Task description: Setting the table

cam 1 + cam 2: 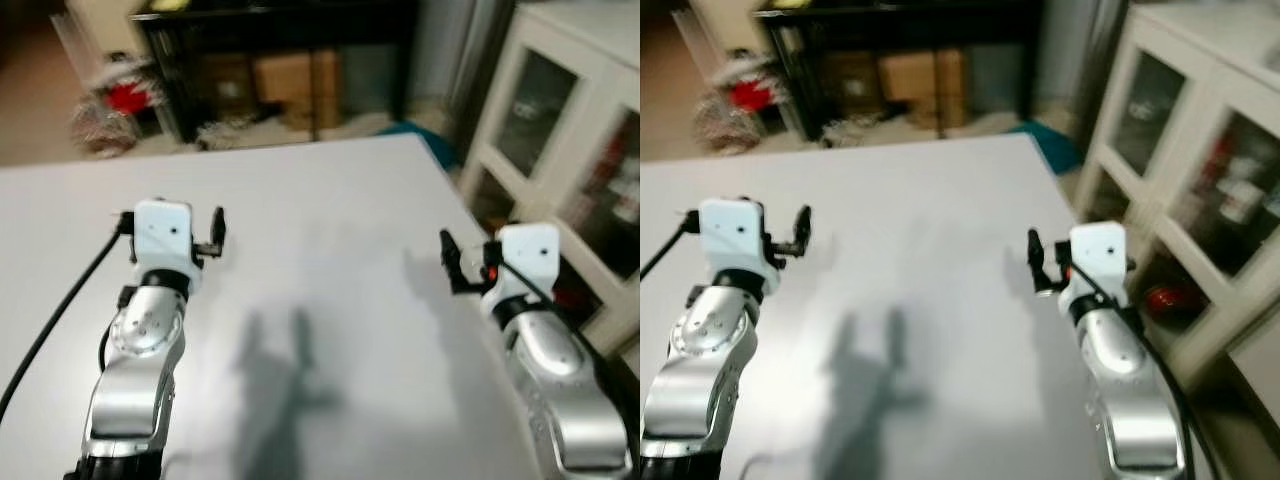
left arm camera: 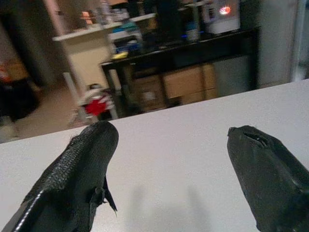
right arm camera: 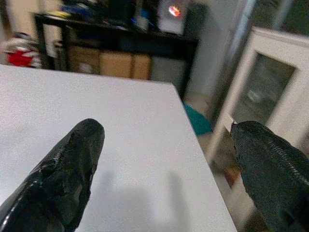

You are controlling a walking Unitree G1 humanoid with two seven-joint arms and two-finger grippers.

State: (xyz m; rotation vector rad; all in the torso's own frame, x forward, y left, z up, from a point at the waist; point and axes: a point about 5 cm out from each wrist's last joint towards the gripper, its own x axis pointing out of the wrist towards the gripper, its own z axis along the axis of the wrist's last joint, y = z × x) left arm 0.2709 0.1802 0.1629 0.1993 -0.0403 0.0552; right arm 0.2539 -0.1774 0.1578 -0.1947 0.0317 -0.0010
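A bare white table spreads out in front of me, with no tableware on it. My left gripper hovers over the table's left half. It is open, with nothing between its two black fingers. Over the right side, close to the table's right edge, my right gripper is open too and holds nothing. Both arms cast shadows on the tabletop between them.
A white cabinet with glass doors stands close along the table's right edge. Beyond the far edge is a black console with cardboard boxes under it. A red and white object lies on the floor at far left.
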